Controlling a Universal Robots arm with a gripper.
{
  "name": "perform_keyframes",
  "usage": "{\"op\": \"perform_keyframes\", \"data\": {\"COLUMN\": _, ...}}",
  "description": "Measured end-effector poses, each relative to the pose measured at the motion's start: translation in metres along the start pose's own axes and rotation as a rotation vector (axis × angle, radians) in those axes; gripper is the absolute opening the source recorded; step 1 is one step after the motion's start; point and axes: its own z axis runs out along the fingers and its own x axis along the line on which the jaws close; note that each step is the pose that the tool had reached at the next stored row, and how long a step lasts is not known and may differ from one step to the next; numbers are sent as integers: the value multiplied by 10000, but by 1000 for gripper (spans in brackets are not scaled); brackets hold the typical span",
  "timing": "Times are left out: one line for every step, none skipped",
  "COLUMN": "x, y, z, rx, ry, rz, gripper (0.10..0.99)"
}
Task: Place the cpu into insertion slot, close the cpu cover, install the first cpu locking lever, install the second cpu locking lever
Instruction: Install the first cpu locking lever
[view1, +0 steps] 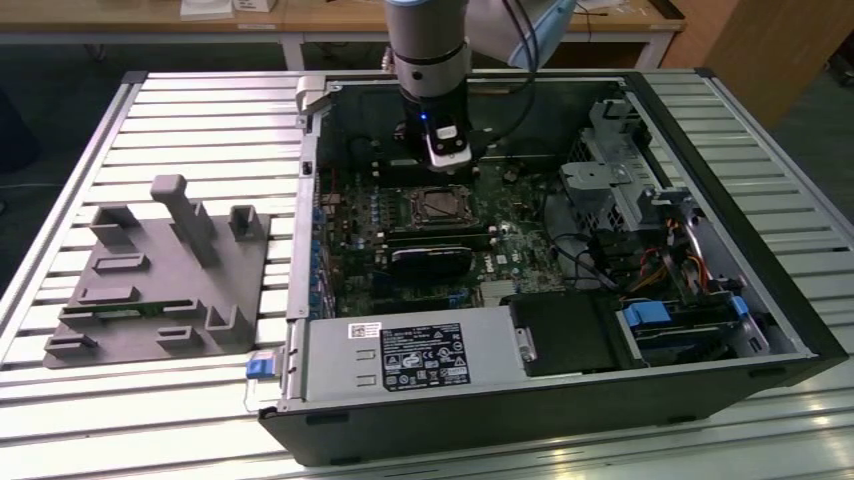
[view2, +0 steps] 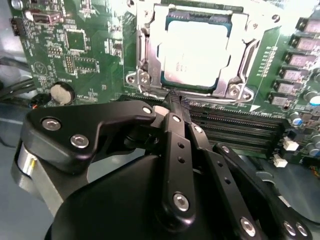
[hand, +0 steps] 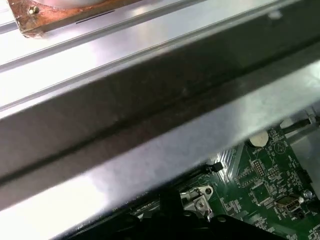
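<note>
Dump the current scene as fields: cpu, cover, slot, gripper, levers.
cpu: seated in the insertion slot
cpu cover: down, framing the cpu
gripper: shut, tips at the slot's edge beside the memory slots
locking levers: state unclear
computer case: open, lying on the slatted table

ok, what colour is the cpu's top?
The cpu top is silvery-grey, green-edged; best in the second wrist view.

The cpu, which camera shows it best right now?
The second wrist view: the cpu sits large and bright, framed by the cpu cover. In the exterior view the cpu is a small distant square; the first wrist view faces the case rim.
</note>
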Motion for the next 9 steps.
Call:
{"op": "perform_keyframes", "data": {"x": -11, "y": -11, "z": 0, "rx": 17, "ry": 30, "rz": 4, "gripper": 106}}
{"op": "perform_keyframes", "data": {"x": -23, "y": -24, "z": 0, "rx": 33, "ry": 58, "rz": 7, "gripper": 106}}
{"op": "perform_keyframes", "data": {"x": -37, "y": -40, "z": -1, "rx": 48, "ry": 87, "rz": 10, "gripper": 106}}
{"op": "perform_keyframes", "data": {"x": -51, "y": -56, "z": -2, "rx": 66, "ry": 115, "rz": 12, "gripper": 106}}
{"op": "perform_keyframes", "data": {"x": -66, "y": -74, "z": -3, "rx": 83, "ry": 145, "rz": 14, "gripper": 106}}
{"op": "perform_keyframes", "data": {"x": -82, "y": -95, "z": -3, "rx": 101, "ry": 179, "rz": 20, "gripper": 106}}
{"op": "perform_keyframes", "data": {"x": -99, "y": -116, "z": -4, "rx": 122, "ry": 218, "rz": 24, "gripper": 106}}
{"op": "perform_keyframes", "data": {"x": -116, "y": -137, "z": -5, "rx": 149, "ry": 265, "rz": 27, "gripper": 106}}
{"op": "perform_keyframes", "data": {"x": -132, "y": -156, "z": -6, "rx": 179, "ry": 318, "rz": 32, "gripper": 106}}
